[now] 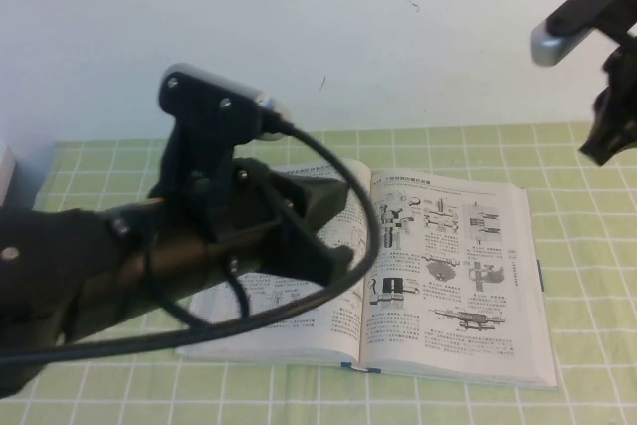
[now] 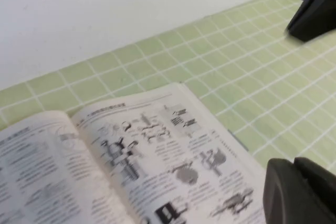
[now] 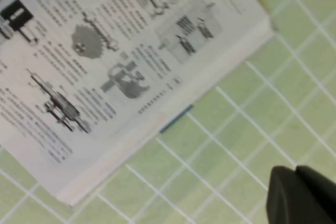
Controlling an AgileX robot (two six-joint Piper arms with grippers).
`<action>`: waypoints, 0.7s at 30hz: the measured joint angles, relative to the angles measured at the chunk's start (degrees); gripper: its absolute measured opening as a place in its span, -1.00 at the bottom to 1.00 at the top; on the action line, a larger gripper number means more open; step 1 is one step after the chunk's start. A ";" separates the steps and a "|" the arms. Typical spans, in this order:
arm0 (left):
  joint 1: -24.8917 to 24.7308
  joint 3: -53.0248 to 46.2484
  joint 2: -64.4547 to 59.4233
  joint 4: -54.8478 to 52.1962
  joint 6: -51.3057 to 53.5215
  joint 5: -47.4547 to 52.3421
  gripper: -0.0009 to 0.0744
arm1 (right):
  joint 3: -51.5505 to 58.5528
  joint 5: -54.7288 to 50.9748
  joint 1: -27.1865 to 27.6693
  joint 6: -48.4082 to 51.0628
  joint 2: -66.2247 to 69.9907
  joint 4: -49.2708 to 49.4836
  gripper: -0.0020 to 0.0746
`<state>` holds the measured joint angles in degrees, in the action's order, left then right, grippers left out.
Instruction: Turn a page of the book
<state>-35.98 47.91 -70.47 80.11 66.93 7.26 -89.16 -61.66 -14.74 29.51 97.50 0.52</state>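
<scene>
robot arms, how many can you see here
2: the left gripper hangs over the book, above its left half; the right gripper is raised beyond its right edge, near the wall.

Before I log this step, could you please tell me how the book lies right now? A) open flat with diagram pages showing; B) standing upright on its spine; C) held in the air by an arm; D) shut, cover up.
A: the book lies open on the green checked cloth, the left tool over its left half, the right tool raised beyond its right edge.
</scene>
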 joint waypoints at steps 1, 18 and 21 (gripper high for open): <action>1.29 -1.03 1.75 -4.84 -3.69 1.25 -0.98 | 0.00 -0.92 0.00 -0.79 -2.15 -1.73 -0.94; 15.57 -12.86 30.26 -40.72 -26.18 10.27 -0.98 | 26.09 5.32 0.00 -6.35 -39.86 -3.00 -0.95; 15.57 -17.38 37.84 -40.94 -25.81 9.80 -0.98 | 35.36 10.18 0.00 -6.46 -48.18 -2.21 -0.95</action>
<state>-20.41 30.53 -32.63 39.18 41.12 17.06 -53.80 -51.48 -14.74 23.05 49.32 -1.69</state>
